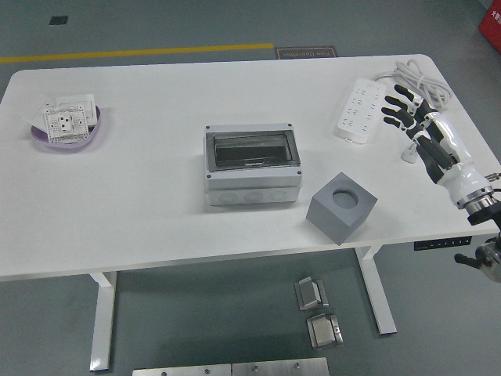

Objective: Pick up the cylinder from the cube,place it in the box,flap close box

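Note:
A grey junction box [252,186] stands mid-table, its dark see-through flap [252,150] lying down over the opening. To its right a grey cube [342,210] sits tilted, and the round recess in its top holds nothing. No cylinder shows anywhere. My right hand [412,122] hovers at the table's right edge, well right of the cube, fingers spread and holding nothing. The left arm is out of the picture.
A white power strip [358,110] with its cable [411,75] lies at the back right, just left of my hand. A purple dish [69,135] carrying a white socket plate sits far left. Metal parts [317,309] lie on the floor below.

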